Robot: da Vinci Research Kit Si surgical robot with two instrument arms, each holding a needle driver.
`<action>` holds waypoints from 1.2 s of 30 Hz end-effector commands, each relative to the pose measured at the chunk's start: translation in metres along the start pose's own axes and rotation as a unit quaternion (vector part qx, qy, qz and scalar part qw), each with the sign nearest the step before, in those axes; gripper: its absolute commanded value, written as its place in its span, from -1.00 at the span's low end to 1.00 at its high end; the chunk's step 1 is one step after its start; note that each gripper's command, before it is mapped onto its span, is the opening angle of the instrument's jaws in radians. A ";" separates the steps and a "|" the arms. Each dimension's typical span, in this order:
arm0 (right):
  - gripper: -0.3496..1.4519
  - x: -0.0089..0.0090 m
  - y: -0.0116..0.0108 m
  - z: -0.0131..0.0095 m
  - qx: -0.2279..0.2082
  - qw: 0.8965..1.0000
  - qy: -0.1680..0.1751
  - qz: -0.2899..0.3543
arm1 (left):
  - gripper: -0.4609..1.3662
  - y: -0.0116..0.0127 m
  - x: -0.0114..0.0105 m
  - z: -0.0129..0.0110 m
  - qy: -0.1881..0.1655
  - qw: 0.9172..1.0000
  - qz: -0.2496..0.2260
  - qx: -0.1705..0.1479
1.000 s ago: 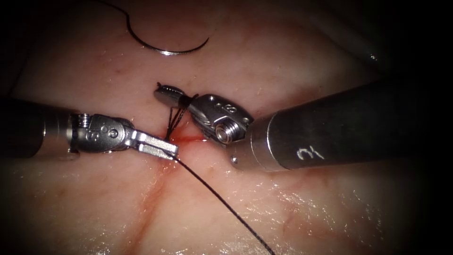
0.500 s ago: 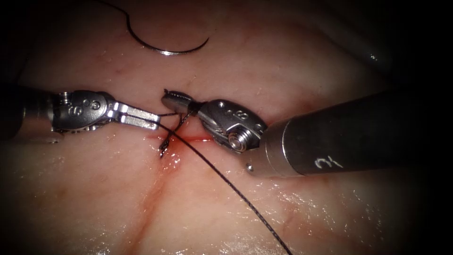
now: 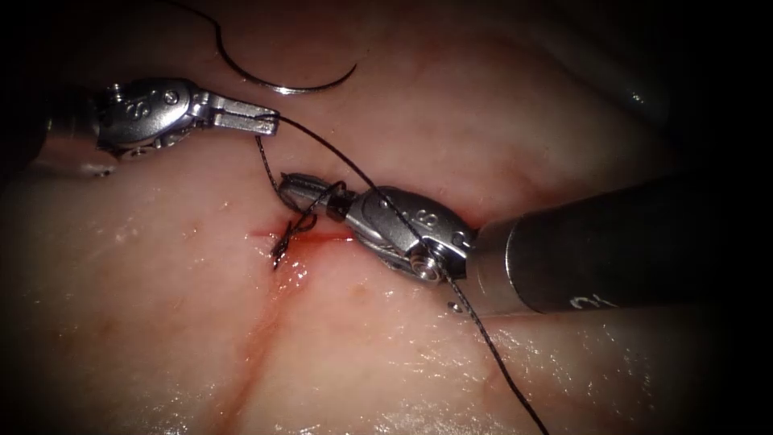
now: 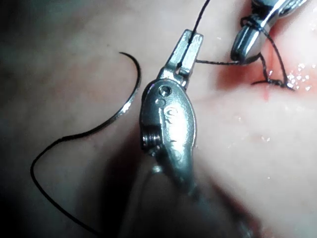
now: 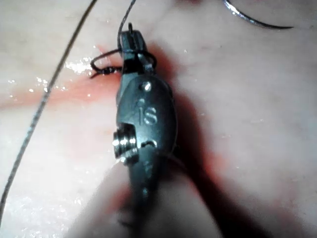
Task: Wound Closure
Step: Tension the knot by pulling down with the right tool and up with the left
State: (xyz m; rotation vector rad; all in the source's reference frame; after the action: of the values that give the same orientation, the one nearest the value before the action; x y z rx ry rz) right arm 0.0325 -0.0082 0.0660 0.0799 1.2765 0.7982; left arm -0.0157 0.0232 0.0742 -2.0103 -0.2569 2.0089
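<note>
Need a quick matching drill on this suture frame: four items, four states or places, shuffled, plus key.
1. left tool
2. right tool
3. needle
4. red fluid

A. lies loose on the tissue, held by neither tool
B. shut on the thread, up near the needle
C. along the cut
D. thread looped round its jaws, by the cut

Pairs: 1-B, 2-D, 3-A, 4-C

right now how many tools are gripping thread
2. The left arm's tool holds the thread left of the cut, up near the free-lying needle. The right arm's tool grips thread just above the cut.
</note>
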 end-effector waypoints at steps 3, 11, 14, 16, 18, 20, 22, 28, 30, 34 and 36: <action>-1.00 0.0000 -0.0001 -0.0002 0.001 1.000 0.001 -0.004 | -0.88 -0.0011 -0.0005 0.0000 -0.004 1.000 0.000 0.004; -1.00 0.0000 -0.0016 -0.0007 0.019 1.000 0.006 -0.012 | -0.88 -0.0036 -0.0011 0.0010 -0.007 1.000 -0.004 0.014; -1.00 0.0000 -0.0028 -0.0010 0.025 1.000 0.008 -0.015 | -0.88 -0.0051 -0.0015 0.0015 -0.008 1.000 -0.002 0.019; -1.00 0.0001 -0.0036 -0.0013 0.027 0.999 0.009 -0.015 | -0.88 -0.0059 -0.0017 0.0018 -0.009 1.000 0.001 0.021; -1.00 0.0001 -0.0042 -0.0015 0.029 0.999 0.009 -0.015 | -0.88 -0.0068 -0.0019 0.0021 -0.009 1.000 0.004 0.023; -1.00 0.0001 -0.0047 -0.0018 0.031 0.999 0.010 -0.015 | -0.88 -0.0076 -0.0021 0.0023 -0.010 1.000 0.004 0.025; -1.00 0.0002 -0.0050 -0.0020 0.033 0.999 0.010 -0.015 | -0.88 -0.0082 -0.0023 0.0024 -0.010 1.000 0.004 0.027; -1.00 0.0000 -0.0063 -0.0022 0.036 0.999 0.012 -0.016 | -0.88 -0.0097 -0.0027 0.0028 -0.014 0.999 0.013 0.035; -1.00 -0.0002 -0.0070 -0.0021 0.037 0.999 0.013 -0.016 | -0.88 -0.0106 -0.0029 0.0030 -0.018 0.999 0.024 0.043; -1.00 -0.0006 -0.0080 -0.0018 0.037 0.999 0.016 -0.018 | -0.88 -0.0120 -0.0033 0.0035 -0.023 0.997 0.042 0.052; -1.00 -0.0008 -0.0083 -0.0017 0.037 0.999 0.014 -0.019 | -0.88 -0.0127 -0.0036 0.0037 -0.026 0.997 0.051 0.056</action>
State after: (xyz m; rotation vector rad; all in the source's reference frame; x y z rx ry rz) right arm 0.0350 -0.0155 0.0622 0.1088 1.3358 0.7149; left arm -0.0186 0.0343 0.0818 -1.9416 -0.0481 2.0901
